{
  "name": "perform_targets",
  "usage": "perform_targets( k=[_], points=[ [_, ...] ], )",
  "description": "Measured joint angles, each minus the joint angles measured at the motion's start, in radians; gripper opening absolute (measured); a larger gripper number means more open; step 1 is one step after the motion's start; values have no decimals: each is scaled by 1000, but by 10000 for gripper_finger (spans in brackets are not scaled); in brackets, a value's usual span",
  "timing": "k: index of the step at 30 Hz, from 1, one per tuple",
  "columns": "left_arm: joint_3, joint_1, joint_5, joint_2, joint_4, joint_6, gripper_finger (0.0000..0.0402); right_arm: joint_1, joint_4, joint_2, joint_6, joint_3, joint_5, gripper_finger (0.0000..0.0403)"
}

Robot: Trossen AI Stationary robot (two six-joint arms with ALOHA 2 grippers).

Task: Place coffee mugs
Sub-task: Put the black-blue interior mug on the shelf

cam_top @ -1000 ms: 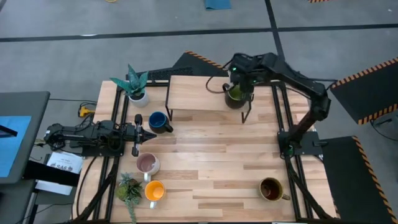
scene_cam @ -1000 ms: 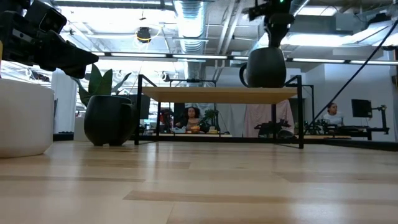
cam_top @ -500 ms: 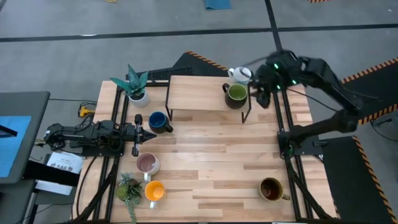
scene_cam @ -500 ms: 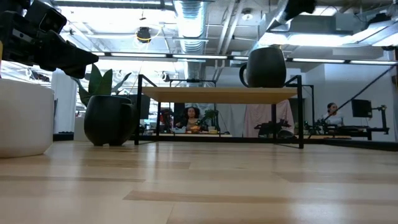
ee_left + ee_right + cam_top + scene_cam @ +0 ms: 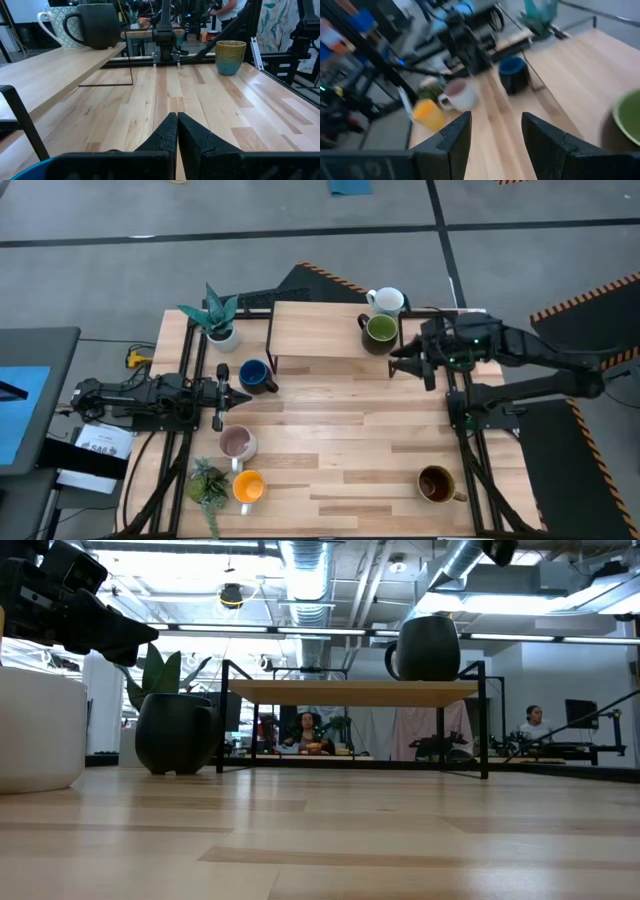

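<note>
The right hand [image 5: 412, 363] hangs empty, fingers spread apart, just beside the green mug [image 5: 379, 330] standing on the raised shelf [image 5: 315, 332] with the white mug [image 5: 387, 301] behind it. The left hand [image 5: 222, 396], fingers pressed together, waits beside the dark blue mug [image 5: 254, 373]. Judged next: grip the green mug, on the shelf right beside the right hand.

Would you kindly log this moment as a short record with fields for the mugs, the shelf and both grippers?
shelf: raised wooden shelf at the table's far side
on shelf: green mug and white mug, at its right end
on table, left side: dark blue mug, pale pink mug, orange mug
on table, near right: brown mug
right gripper: open, empty, just off the shelf's right end beside the green mug
left gripper: shut, empty, beside the dark blue mug
</note>
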Motion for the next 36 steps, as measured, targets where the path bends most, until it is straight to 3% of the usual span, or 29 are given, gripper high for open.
perform_targets(
  k=[8, 11, 14, 17, 21, 25, 30, 36],
  points=[
    [0, 0, -39, 0, 12, 35, 0, 13, 250, 47, 69, 1, 13, 198],
    [-1, 0, -31, 0, 93, -84, 0, 9, 334, 67, 89, 1, 50, 198],
    [-1, 0, -34, 0, 241, -297, 0, 9, 383, 89, 100, 1, 87, 198],
    [-1, -1, -92, 0, 366, -433, 0, 9, 426, 107, 104, 1, 113, 198],
    [-1, -1, -237, 0, 467, -448, 0, 9, 471, 129, 118, 1, 117, 198],
    [2, 0, -239, 0, 538, -422, 0, 12, 492, 136, 118, 1, 117, 198],
    [121, 0, -198, 59, 392, -365, 0, 8, 487, 121, 110, 1, 114, 198],
    [415, -1, -128, 260, -70, -329, 2, -2, 466, 83, 68, 2, 113, 198]
  ],
)
